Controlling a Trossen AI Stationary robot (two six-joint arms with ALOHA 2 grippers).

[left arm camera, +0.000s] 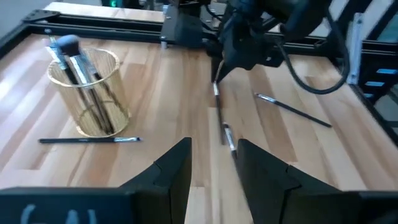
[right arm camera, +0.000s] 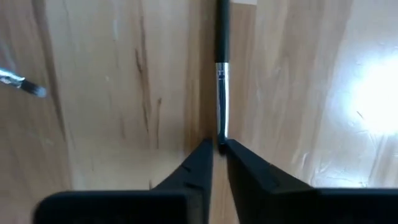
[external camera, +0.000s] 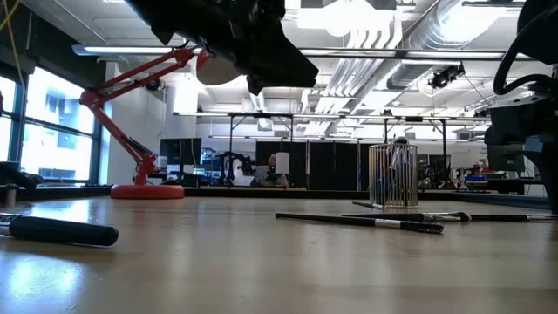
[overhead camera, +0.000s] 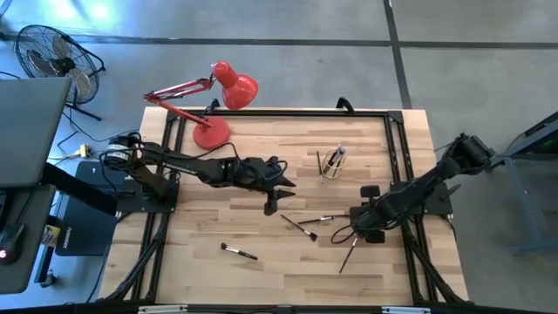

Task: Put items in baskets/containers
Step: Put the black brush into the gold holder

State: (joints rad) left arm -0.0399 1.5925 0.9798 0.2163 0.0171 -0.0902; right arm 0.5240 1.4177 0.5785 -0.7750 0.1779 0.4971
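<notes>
the right gripper (right arm camera: 217, 152) is lowered to the wooden table (overhead camera: 261, 270) near its right front part, its fingers drawn almost together around the bristle end of a slim brush (right arm camera: 221, 74) lying flat on the boards; whether the brush is actually pinched cannot be told. the left gripper (left arm camera: 214, 165) is held above the middle of the table, its fingers parted and nothing between them. the gold wire cup (overhead camera: 332, 163) is stood upright toward the back right, with several brushes already inside. loose brushes are left flat on the table: 2 near the front (overhead camera: 238, 252), 2 (overhead camera: 301, 228) between the grippers. a red desk lamp (overhead camera: 214, 100) is placed at the back left.
</notes>
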